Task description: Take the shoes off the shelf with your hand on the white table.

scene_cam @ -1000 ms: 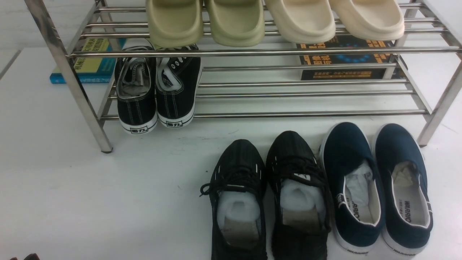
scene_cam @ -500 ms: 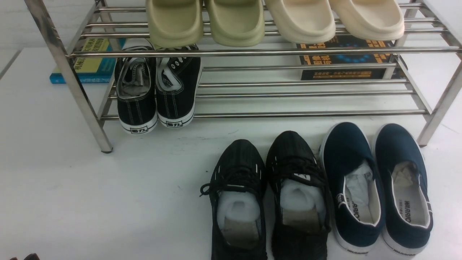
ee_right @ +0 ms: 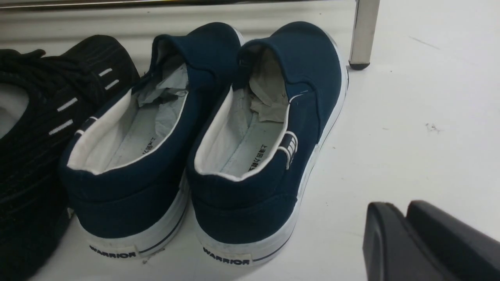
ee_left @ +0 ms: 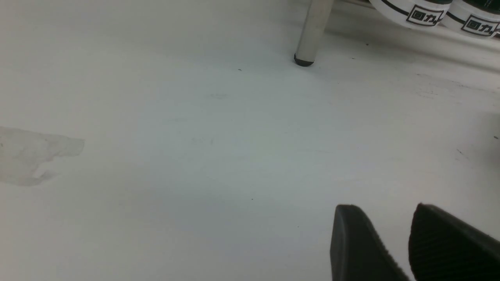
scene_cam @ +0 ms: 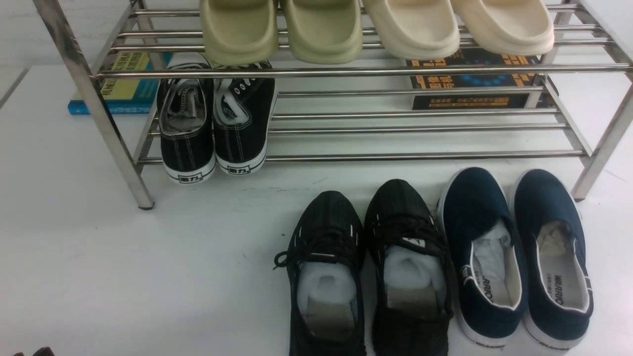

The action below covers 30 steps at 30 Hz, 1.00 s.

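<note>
**Navy slip-ons are down on the table, nothing moving in the last second**

Honestly, comparing with the front shots from a second ago, I can't spot a single thing that has shifted. Shoes, rack and books all sit exactly where they were. So my read is the navy pair is done with, and the arm is just idling or backing off.

The navy shoes (scene_cam: pixel 517 257) sit side by side on the white table (scene_cam: pixel 99 257), just in front of the chrome shelf (scene_cam: pixel 346 71), toes pointing at it, close to its right front leg. The black mesh sneakers (scene_cam: pixel 368 269) are right next to them, touching or nearly so. The black lace-ups (scene_cam: pixel 215 123) are still on the lower tier and the slippers (scene_cam: pixel 376 27) are up top.

The pair looks clean: dark blue canvas, white rubber soles, white lining, crumpled paper stuffed in the toes, printed insoles, brand tag on the heel.

The right gripper (ee_right: pixel 406 234) hangs beside the heel of the right-hand shoe, holding nothing, jaws nearly together with only a thin slit between them. The left gripper (ee_left: pixel 406 242) hovers over bare table with a visible gap, empty too.
</note>
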Each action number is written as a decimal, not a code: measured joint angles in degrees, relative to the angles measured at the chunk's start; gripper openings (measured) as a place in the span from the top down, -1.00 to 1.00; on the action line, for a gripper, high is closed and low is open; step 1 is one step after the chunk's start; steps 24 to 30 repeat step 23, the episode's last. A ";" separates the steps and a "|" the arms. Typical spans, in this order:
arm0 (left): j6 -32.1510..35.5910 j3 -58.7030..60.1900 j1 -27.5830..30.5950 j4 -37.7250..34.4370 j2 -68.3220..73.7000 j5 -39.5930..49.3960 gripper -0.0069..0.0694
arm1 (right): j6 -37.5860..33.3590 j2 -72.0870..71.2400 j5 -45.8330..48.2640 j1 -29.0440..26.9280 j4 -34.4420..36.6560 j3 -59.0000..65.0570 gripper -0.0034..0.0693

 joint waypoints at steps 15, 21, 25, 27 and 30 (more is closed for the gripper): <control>0.00 0.00 0.00 0.00 0.00 0.00 0.18 | 0.00 0.00 0.00 0.00 0.00 0.00 0.60; 0.00 0.00 0.00 0.00 0.00 0.00 0.18 | 0.00 0.00 0.00 0.00 0.00 0.00 0.59; 0.00 0.00 0.00 0.00 0.00 0.00 0.18 | 0.00 0.00 0.00 0.00 0.00 0.00 0.58; 0.00 0.00 0.00 0.00 0.00 0.00 0.18 | 0.00 0.00 0.00 0.00 0.00 0.00 0.58; 0.00 0.00 0.00 0.00 0.00 0.00 0.18 | 0.00 0.00 0.00 0.00 0.00 0.00 0.58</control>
